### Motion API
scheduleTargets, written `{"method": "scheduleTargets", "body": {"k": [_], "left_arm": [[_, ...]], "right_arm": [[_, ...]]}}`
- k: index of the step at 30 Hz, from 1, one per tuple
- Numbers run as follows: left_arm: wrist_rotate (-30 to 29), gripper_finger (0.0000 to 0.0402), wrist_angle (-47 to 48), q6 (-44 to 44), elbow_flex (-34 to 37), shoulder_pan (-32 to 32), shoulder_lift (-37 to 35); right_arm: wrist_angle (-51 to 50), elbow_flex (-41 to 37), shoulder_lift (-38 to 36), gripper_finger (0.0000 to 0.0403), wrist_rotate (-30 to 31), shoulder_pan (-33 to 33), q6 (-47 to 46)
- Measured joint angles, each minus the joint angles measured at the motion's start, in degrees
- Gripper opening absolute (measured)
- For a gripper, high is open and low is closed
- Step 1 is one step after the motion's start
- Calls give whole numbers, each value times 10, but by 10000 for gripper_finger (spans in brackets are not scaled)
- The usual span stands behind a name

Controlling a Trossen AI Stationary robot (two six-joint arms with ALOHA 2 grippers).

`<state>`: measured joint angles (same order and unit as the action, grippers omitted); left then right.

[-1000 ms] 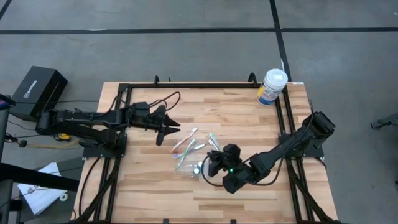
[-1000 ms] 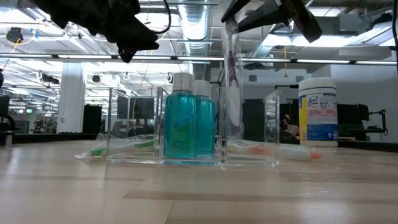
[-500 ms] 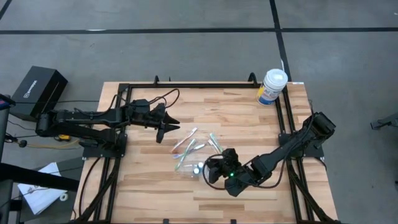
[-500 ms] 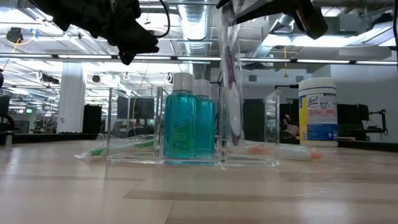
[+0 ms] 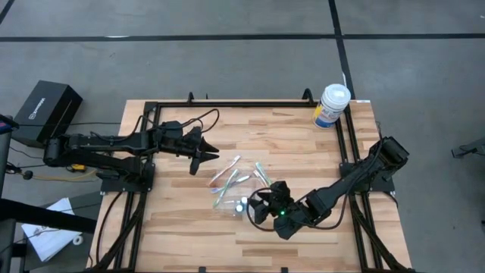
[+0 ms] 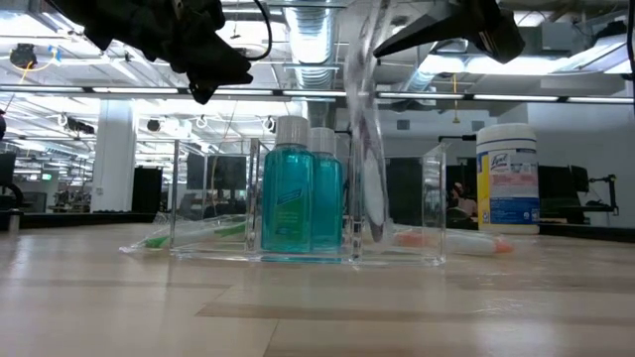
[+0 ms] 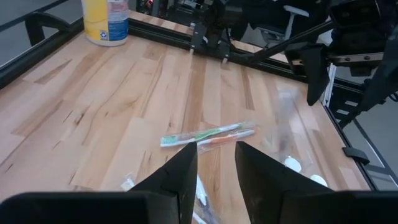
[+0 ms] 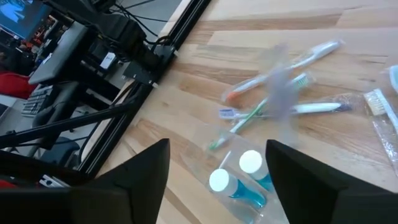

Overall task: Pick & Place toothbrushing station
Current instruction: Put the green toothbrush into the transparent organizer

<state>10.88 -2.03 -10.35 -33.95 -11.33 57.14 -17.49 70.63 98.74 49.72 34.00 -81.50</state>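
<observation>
The clear plastic container (image 6: 431, 203) stands on the wooden table with two teal, white-capped bottles (image 6: 291, 203) upright in its middle part. A clear-wrapped toothbrush (image 6: 369, 149) stands blurred and slightly tilted in its right compartment, lower end near the floor. Other toothbrushes (image 5: 227, 176) lie flat on the table beyond it. My right gripper (image 8: 217, 149) hangs open above the container (image 5: 233, 205) and touches nothing. My left gripper (image 7: 216, 149) hovers open over the far-left side of the brushes (image 7: 208, 135), with nothing between its fingers.
A large white tub with a blue-yellow label (image 5: 332, 105) stands at the table's far right corner. Black rails (image 5: 250, 104) frame the table. Bare wood lies along the near edge and at the far middle.
My right gripper has opened and let go of the wrapped toothbrush while tipping slightly. The brush has dropped from the fingers down into the container's right compartment and stands there, a little tilted.
</observation>
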Motion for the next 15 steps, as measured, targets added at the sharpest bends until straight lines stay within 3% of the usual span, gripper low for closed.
{"method": "scheduleTargets", "body": {"k": [15], "left_arm": [[0,104,1,11,0,0,0]], "right_arm": [[5,18,0,255,3,7,-6]]}}
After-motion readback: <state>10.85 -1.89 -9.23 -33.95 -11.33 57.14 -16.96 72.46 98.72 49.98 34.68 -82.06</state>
